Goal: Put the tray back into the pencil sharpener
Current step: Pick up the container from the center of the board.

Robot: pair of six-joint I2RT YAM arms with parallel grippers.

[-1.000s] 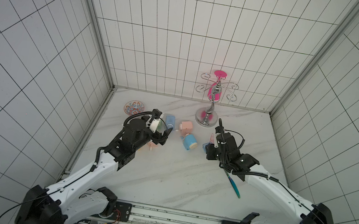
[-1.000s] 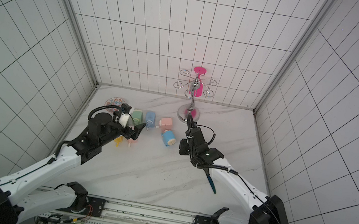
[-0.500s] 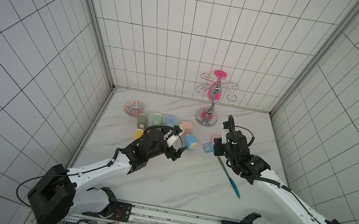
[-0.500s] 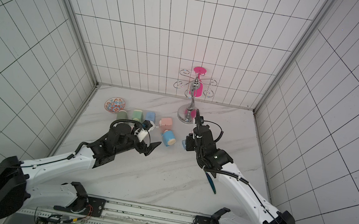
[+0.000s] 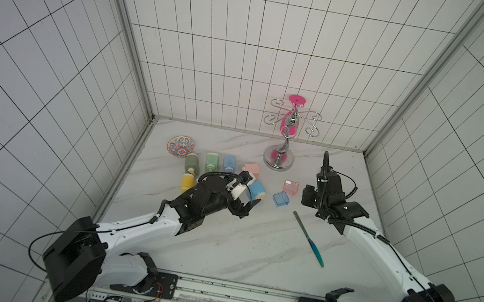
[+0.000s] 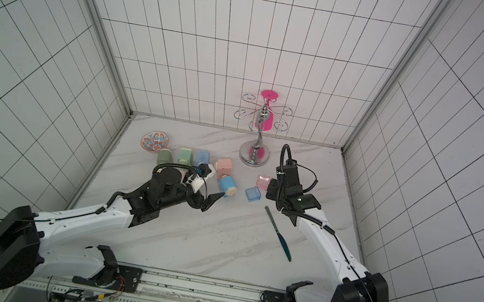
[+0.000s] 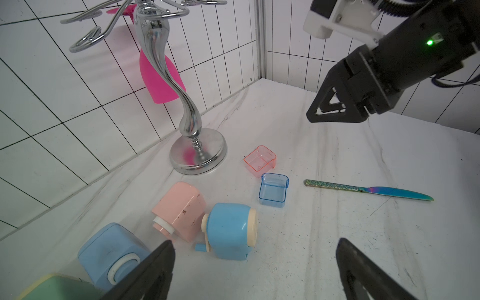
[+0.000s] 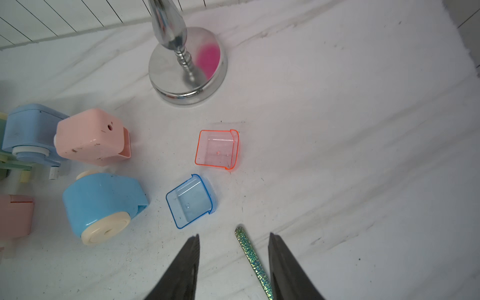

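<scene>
Top views: the blue tray (image 5: 281, 198) and pink tray (image 5: 290, 187) lie loose on the table (image 5: 234, 241), beside the blue sharpener (image 5: 257, 190); neither is slotted in.
Left wrist: the left gripper (image 7: 255, 272) is spread wide and empty, near that sharpener.
Right wrist: the right gripper (image 8: 233, 235) is parted, holds nothing, and hovers near the blue tray. Grasping and insertion both look left to do.

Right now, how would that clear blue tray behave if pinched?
The blue tray looks like thin clear plastic: probably light, may flex. Smooth walls could slip. Flat-bottomed, lying open side up, so unlikely to roll.
</scene>
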